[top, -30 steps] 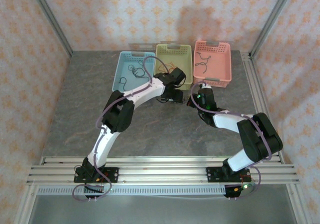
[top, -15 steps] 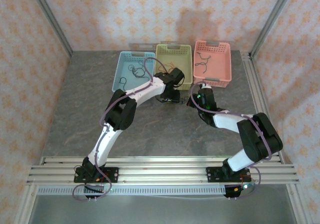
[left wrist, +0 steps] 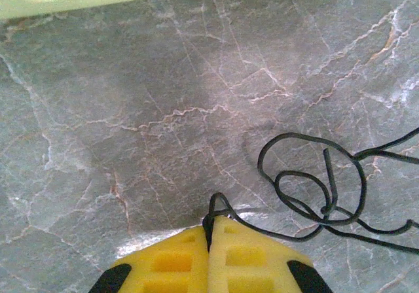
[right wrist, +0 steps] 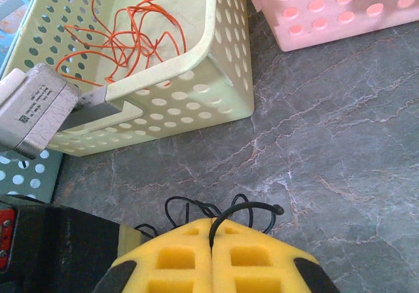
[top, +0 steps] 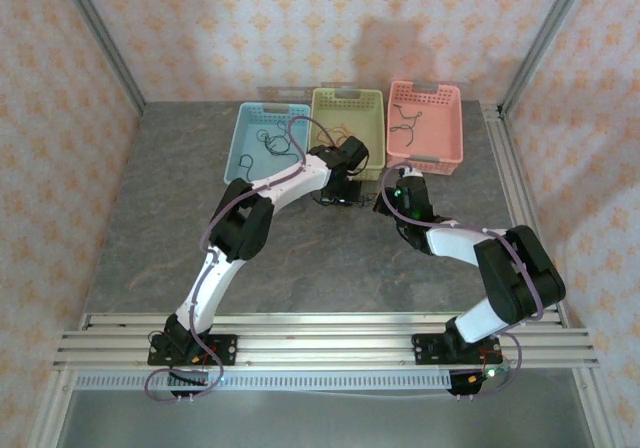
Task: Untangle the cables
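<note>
Where the left gripper closes, its yellow jaws meet flush, no gap between them, with a strand of the black cable nipped in the seam.
- The strand shows as a small kink at 12 o'clock of the tips. It then runs to 2 o'clock and lies on the grey marbled table in overlapping loops, with a crossing at their lower right.
- A pale green edge crosses the frame at 11 o'clock.

Right gripper: jaws likewise pressed tight together, with a black strand caught between them.
- Thin black loops arch over the tips from 11 to 1 o'clock, and one blunt end points to 2 o'clock. This is probably the same black cable, though no view shows the whole run between the two grippers.
- At 12 o'clock stands the green basket, holding the orange-red cables in a loose heap.
- The pink basket is at 1 o'clock.
- A corner of the blue basket is at 9 o'clock.
- A grey labelled housing sits against the green basket's near handle at 10 o'clock.

Top view: both grippers sit near each other just in front of the green basket, the left at 9 o'clock of the right.
- The three baskets stand side by side along the table's 12 o'clock edge, in the order blue, green, pink.
- The blue basket contains thin dark cables.
- The pink basket contains dark strands.
</note>
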Available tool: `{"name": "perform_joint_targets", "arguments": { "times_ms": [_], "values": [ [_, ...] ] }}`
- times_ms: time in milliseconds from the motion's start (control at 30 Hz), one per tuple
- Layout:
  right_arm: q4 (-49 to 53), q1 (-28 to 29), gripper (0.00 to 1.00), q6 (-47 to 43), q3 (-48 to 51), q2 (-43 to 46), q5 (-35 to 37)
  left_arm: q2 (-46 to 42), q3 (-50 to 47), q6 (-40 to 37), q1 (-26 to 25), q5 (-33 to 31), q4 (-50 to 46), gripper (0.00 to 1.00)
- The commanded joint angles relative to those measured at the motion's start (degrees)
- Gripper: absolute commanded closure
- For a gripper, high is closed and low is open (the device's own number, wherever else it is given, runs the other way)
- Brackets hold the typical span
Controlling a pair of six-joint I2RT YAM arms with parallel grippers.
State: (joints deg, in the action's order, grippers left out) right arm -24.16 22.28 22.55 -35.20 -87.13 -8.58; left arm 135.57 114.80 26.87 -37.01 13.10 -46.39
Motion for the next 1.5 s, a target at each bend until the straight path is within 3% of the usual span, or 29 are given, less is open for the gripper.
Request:
{"name": "perform_joint_targets", "arguments": {
  "times_ms": [0,233,600,867,1067,1467],
  "values": [
    [-0.10,-0.31,1.00,0.52,-0.25,-0.10,-0.04,-1.22,-1.62,-0.33,-0.16,-0.81,0.75,1.00],
    [-0.09,-0.31,1.00,0.51,0.12,0.52,1.04,-11.57,-8.99,-1.14,-0.43,-6.30,1.77,1.00],
    [-0.18,-0.34,1.00,0.61,0.92,1.61,3.26,-43.79,-38.64,1.16,0.16,-14.25,8.12,1.00],
    [-0.62,-0.33,1.00,0.67,1.46,2.01,3.93,-60.84,-48.00,0.30,6.74,-16.56,5.09,1.00],
    [-0.69,-0.39,1.00,0.62,1.28,1.67,3.43,-66.53,-49.85,-0.59,10.61,-15.41,3.66,1.00],
    [-1.59,-0.34,1.00,0.57,1.01,0.92,1.74,-67.42,-49.62,0.14,10.98,-14.11,4.81,1.00]
  ]
}}
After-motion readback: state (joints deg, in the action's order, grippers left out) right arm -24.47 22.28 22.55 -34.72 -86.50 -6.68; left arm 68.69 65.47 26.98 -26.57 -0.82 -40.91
